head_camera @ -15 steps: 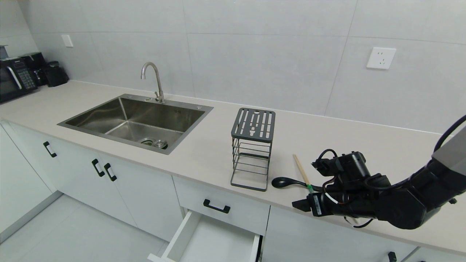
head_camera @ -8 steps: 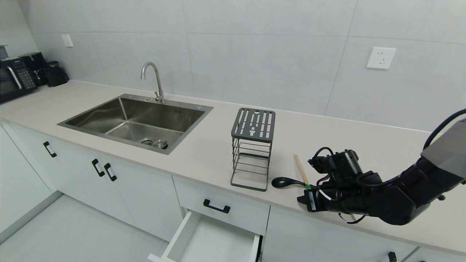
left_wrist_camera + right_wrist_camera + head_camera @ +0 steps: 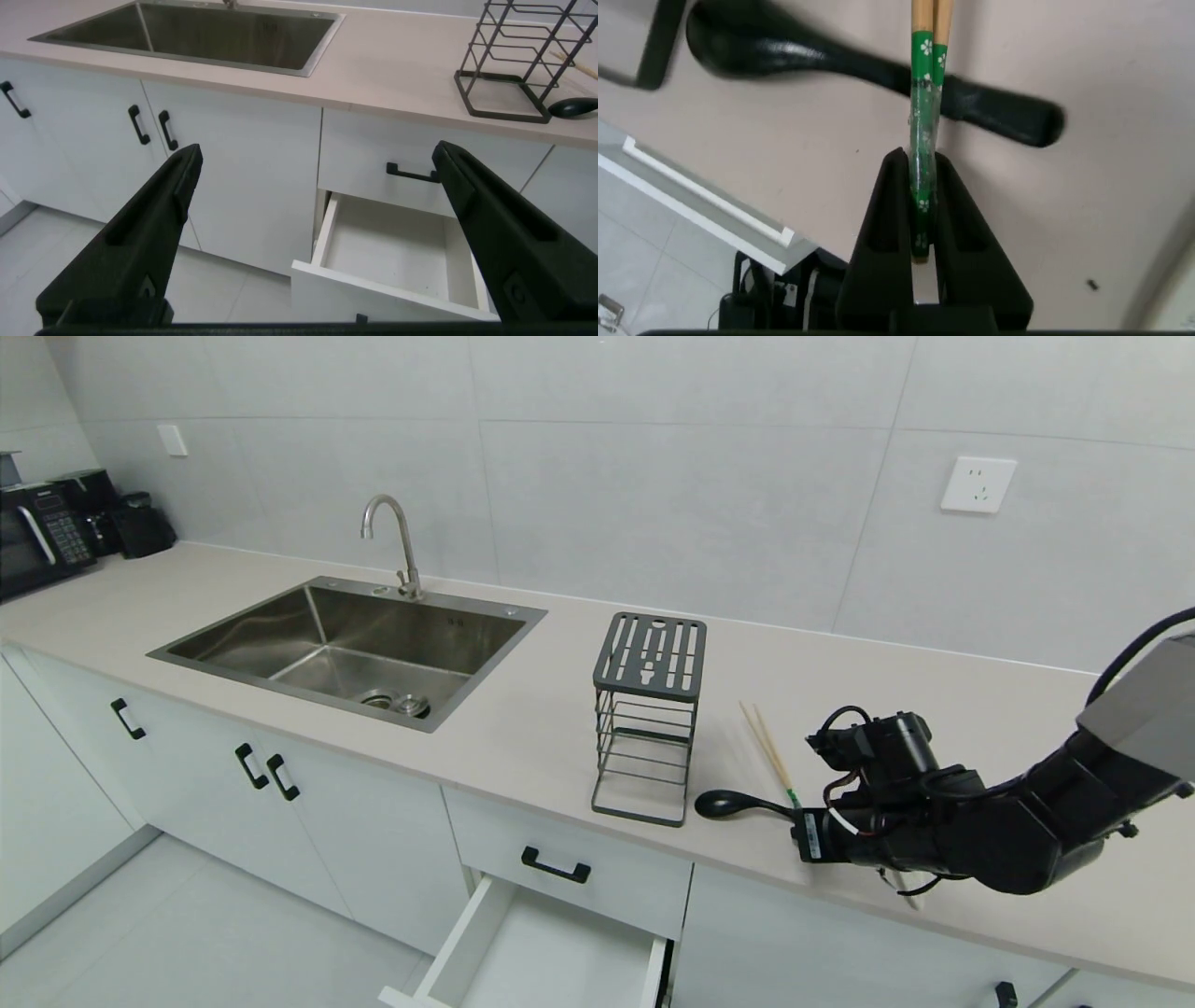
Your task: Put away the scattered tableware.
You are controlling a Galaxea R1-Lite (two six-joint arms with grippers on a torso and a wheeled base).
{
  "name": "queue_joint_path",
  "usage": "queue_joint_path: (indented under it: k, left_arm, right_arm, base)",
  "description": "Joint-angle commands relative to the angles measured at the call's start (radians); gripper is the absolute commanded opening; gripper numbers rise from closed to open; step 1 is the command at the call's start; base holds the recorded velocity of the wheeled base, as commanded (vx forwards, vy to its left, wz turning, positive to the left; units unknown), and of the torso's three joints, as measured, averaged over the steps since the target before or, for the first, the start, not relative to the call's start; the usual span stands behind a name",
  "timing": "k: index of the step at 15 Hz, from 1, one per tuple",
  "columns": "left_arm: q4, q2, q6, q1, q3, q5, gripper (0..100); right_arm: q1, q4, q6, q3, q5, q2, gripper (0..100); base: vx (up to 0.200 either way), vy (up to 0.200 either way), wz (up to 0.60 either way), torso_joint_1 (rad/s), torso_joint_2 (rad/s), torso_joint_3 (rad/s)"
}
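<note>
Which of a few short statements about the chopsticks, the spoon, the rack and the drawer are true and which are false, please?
1. The right gripper is shut on the chopsticks. True.
2. The black spoon lies in the sink. False: it lies on the counter, beside the wire rack.
3. The drawer under the counter is open. True.
4. The chopsticks stand in the wire rack. False: they stick out of the right gripper, across the black spoon's handle.
5. The left gripper is shut on a bowl. False: it is open and holds nothing.
</note>
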Motion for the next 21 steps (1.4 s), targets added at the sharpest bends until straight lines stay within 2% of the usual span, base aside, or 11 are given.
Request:
queue_joint_path:
  k: [1,3,8,12,16,18,19,21]
  left_arm:
    - [0.0,0.001,0.0,0.0,0.0,-0.001,100]
    - [0.0,0.001,0.0,0.0,0.0,-0.001,100]
    - [0.0,0.001,0.0,0.0,0.0,-0.001,100]
    - [0.0,0.001,0.0,0.0,0.0,0.001,100]
    - [0.0,0.001,0.0,0.0,0.0,0.001,100]
    - [0.0,0.001,0.0,0.0,0.0,-0.001,100]
    - [0.0,0.001,0.0,0.0,0.0,-0.001,100]
    - [0.0,0.001,-0.002,0.0,0.0,-0.001,100]
  right_arm:
    - [-0.017,-0.003,0.003,0.008,0.006,-0.078,0]
    - [-0.023,-0.001,0.009,0.011,0.008,-0.113,0]
    - [-0.012,-0.003,0.007,0.154,0.044,-0.463,0]
    - [-0.007,-0.001,-0.013,0.201,0.08,-0.65,0]
    - [0.062,0.0,-0.078,0.278,0.097,-0.828,0]
    - [0.063,0.002,-0.108,0.287,0.143,-0.866,0]
    - [0.062,0.008,-0.217,0.315,0.239,-0.917,0]
    - [0.065,0.009,-0.316,0.35,0.298,-0.929,0]
  base:
    - [0.0,0.0,0.0,0.0,0.0,0.0]
    - [0.0,0.0,0.0,0.0,0.0,0.0]
    - [0.0,0.0,0.0,0.0,0.0,0.0]
    - [0.0,0.0,0.0,0.0,0.0,0.0]
    - [0.0,0.0,0.0,0.0,0.0,0.0]
    - [0.0,0.0,0.0,0.0,0.0,0.0]
    - [0.0,0.0,0.0,0.0,0.0,0.0]
    - [0.0,0.0,0.0,0.0,0.0,0.0]
